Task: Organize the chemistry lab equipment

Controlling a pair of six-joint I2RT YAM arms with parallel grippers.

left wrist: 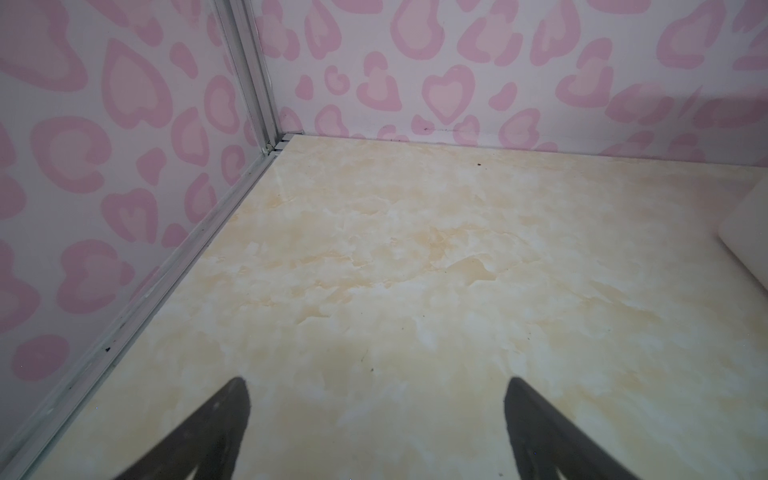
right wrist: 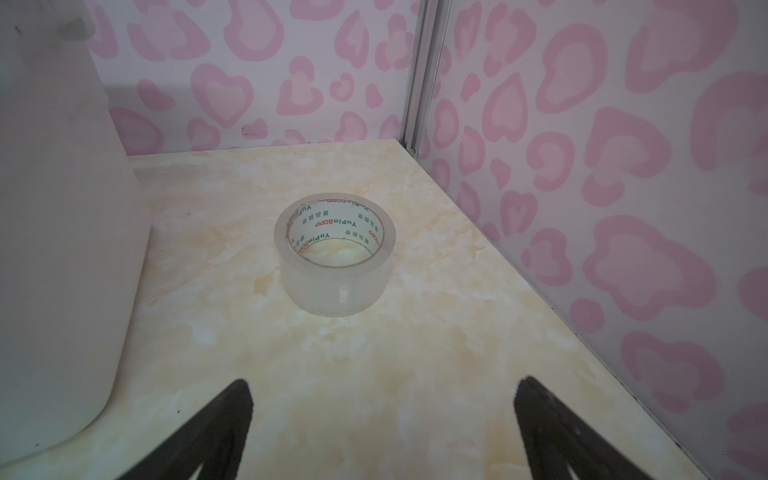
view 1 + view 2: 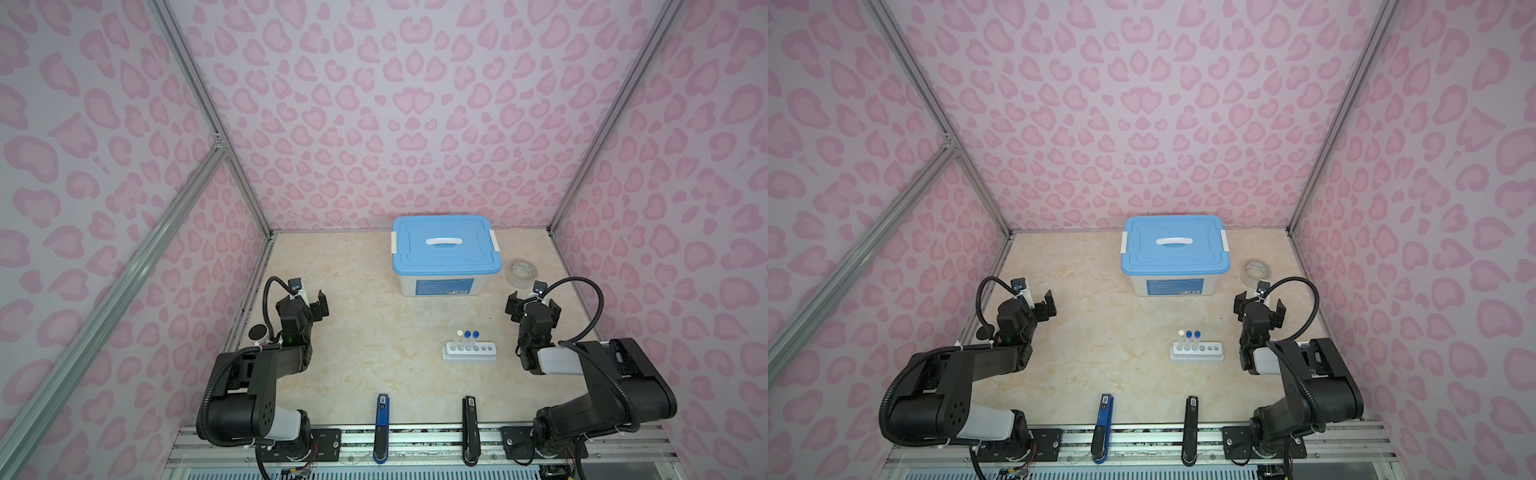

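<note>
Pink heart-patterned walls close in a marbled cream table (image 3: 357, 340). On it stands the white six-hole rack (image 3: 469, 353) (image 3: 1197, 353), flat and upright, with three thin clear tubes in a row. The white-capped tube (image 3: 459, 333) sits in the end hole on the left gripper's side. The two blue-capped tubes (image 3: 471, 334) sit in the next two holes. The three holes on the right gripper's side show as open rings.

The rack lies between the two grippers, near the right gripper (image 3: 534, 305) (image 2: 382, 382) and well apart from the left gripper (image 3: 305, 301) (image 1: 376, 382). It sits behind both sets of fingertips, closer to the arm bases, and touches neither gripper.

Both grippers hover with their jaws spread wide and nothing between them. Each wrist view shows two dark fingers (image 1: 224, 419) (image 2: 224, 419) far apart over the table.

Ahead of the right gripper, centred between its fingers but clear of them, a clear tape roll (image 2: 334, 253) (image 3: 523, 272) lies flat with its core facing up. A white storage box (image 3: 436, 286) with a blue lid (image 3: 444, 249) and a white handle stands beyond the rack. It is ahead of both grippers and closer to the right one, and its pale wall fills one side of the right wrist view. Only one white corner of the box (image 1: 748, 241) shows in the left wrist view.
</note>
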